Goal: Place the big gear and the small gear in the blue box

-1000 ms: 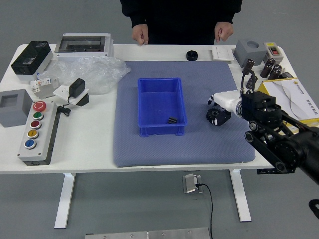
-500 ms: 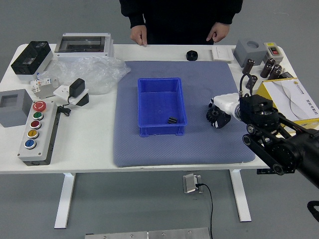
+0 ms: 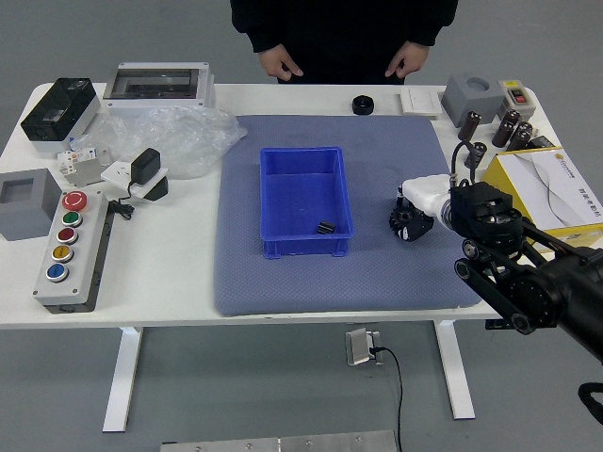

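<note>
The blue box (image 3: 305, 247) sits on the blue-grey mat (image 3: 377, 282) in the middle of the table (image 3: 179, 273). A small black part, apparently the small gear (image 3: 326, 228), lies inside near its near right corner. The right hand (image 3: 412, 218) is over the mat, to the right of the box and apart from it; it is gripping the big gear, though the black shapes at its end run together. Bare mat lies between that hand and the box, and the box's right wall stands between it and the small part.

Around the mat there is plenty:
- one black round piece (image 3: 363, 104), just beyond the far edge
- one white flat piece (image 3: 420, 101)
- two grey blocks, one at the far right (image 3: 474, 97) and one at the left (image 3: 28, 202)
- one yellow-edged box (image 3: 551, 188) at the right, partly behind the right arm (image 3: 528, 287)
- four dark cylindrical pieces (image 3: 520, 137) near it
- one button panel (image 3: 87, 254) at the left — five buttons, two of them reddish, plus green, yellow and blue
- one clear plastic bag (image 3: 179, 141), left of the mat

At the far side stands one person (image 3: 344, 33), both hands lowered near the table's edge — the left (image 3: 408, 59) and the right (image 3: 280, 62) apart.
</note>
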Robot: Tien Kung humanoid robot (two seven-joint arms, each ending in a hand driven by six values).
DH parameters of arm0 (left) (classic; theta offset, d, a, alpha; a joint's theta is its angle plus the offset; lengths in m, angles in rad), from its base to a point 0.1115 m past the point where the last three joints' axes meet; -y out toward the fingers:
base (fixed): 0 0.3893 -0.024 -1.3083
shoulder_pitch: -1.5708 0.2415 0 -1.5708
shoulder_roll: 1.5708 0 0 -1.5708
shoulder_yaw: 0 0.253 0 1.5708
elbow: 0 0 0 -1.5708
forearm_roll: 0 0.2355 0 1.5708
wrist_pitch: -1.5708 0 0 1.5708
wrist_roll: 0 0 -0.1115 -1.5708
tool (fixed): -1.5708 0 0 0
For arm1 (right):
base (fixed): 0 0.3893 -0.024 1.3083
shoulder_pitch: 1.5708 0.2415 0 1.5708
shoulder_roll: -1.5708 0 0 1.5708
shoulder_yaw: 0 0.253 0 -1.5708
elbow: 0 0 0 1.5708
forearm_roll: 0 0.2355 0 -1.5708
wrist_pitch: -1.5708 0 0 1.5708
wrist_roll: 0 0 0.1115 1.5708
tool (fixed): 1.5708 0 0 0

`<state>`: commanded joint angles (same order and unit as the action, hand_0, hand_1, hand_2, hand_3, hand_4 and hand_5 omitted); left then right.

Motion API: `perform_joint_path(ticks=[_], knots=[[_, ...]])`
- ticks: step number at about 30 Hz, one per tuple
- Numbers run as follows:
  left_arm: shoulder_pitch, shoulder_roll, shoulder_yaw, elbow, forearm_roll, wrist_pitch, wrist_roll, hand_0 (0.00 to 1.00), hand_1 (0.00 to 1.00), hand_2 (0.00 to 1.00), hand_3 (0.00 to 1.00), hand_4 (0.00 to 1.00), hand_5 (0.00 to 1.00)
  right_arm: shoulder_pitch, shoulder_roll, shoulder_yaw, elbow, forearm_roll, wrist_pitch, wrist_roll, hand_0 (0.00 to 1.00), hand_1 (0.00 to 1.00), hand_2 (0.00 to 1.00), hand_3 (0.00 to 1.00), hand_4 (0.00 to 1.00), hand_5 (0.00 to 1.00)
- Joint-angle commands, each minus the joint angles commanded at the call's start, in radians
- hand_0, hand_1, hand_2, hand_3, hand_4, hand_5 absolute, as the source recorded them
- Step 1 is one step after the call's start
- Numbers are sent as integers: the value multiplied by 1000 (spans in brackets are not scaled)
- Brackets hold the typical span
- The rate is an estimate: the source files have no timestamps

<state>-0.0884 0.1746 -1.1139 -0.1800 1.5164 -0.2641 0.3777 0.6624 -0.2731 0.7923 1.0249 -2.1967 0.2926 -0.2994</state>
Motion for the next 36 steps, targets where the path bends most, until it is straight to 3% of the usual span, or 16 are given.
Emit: perform_joint_path(ticks=[3,4,15,26,31,36], knots=[[0,0,0,0,0,0,0,854,837,834,841,761,392,-1,1,1,-2,-2,-14,-1,531,436,473,536,600,222],[0,0,0,0,1,0,0,854,837,834,840,760,391,-1,1,1,-2,-3,-18,-2,528,408,435,486,539,185],[1,2,-3,0,4,0,1,854,837,834,840,760,390,5,-13,30,38,-8,-24,-12,529,397,420,466,532,182],[2,7,-6,0,7,-1,2,854,837,833,840,759,388,35,-44,90,221,-28,13,-43,527,391,409,452,569,197],[3,8,-7,0,11,-2,3,854,837,834,840,759,388,56,-27,78,302,-22,27,-53,534,391,412,453,562,184],[4,9,-10,0,15,-2,3,854,837,834,840,760,391,91,27,54,297,-14,31,-55,544,393,413,456,535,178]])
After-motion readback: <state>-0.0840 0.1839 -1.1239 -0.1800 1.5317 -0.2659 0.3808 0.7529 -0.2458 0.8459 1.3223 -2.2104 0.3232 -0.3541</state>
